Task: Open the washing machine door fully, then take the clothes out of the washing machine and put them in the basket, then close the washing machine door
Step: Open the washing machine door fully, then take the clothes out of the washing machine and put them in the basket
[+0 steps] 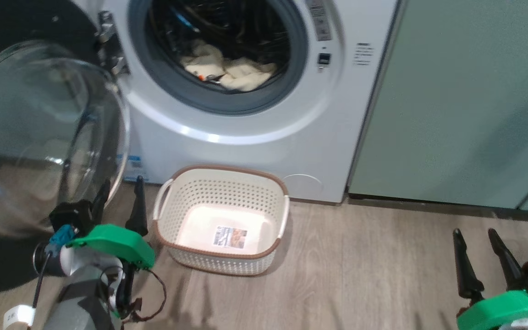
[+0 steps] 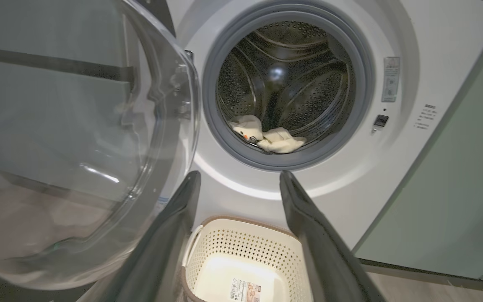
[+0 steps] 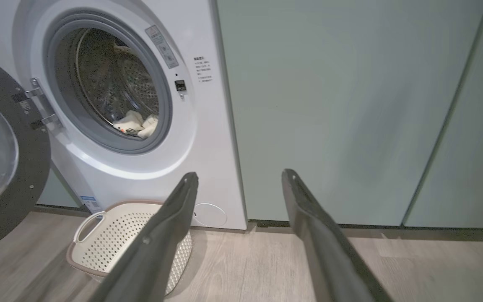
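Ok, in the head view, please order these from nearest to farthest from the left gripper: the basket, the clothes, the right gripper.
1. The basket, on the floor just right of the left gripper.
2. The clothes, higher up, inside the washing machine.
3. The right gripper, far across at the lower right.

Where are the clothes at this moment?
In the head view, the clothes lie low inside the washing machine, just behind the grey rubber ring, right of the open washing machine door and above the basket.
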Controlling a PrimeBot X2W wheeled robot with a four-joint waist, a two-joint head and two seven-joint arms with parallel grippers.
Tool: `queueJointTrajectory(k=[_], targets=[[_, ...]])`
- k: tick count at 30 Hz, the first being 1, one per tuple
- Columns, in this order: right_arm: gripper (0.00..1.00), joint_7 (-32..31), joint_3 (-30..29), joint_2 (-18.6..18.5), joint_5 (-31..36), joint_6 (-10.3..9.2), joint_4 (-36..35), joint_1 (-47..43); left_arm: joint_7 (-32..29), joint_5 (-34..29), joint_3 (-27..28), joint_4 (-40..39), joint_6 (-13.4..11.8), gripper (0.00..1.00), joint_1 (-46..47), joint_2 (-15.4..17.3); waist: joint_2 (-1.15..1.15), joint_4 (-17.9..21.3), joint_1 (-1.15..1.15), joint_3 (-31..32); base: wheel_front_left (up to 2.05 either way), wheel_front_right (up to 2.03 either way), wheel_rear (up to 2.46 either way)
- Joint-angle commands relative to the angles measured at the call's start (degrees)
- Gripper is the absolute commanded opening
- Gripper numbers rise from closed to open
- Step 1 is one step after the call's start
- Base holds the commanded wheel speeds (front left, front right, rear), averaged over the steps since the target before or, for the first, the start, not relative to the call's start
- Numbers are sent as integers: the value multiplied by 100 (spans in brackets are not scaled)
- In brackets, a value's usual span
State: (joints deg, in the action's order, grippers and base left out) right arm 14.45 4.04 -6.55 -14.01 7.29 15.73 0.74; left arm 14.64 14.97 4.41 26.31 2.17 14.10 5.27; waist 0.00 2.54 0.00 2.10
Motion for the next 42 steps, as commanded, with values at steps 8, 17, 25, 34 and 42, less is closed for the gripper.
queueJointTrajectory(k=[8,17,25,34,42], targets=[[100,55,6,-22,101,20,-279,39,36,33,153,11,94,100,102,110,0,374,0,109,0,0,0],[100,55,-101,-27,111,20,-313,-1,34,-20,-3,246,130,100,111,150,0,430,0,128,0,0,0],[100,55,-129,-12,117,20,-305,10,35,23,-43,194,187,100,154,169,0,362,0,124,0,0,0],[100,55,-105,10,98,20,-269,25,35,30,-221,139,287,100,167,204,0,324,0,70,50,-50,0],[100,55,-81,30,94,20,-251,54,27,0,-324,162,261,100,205,235,0,317,0,-15,171,-171,0]])
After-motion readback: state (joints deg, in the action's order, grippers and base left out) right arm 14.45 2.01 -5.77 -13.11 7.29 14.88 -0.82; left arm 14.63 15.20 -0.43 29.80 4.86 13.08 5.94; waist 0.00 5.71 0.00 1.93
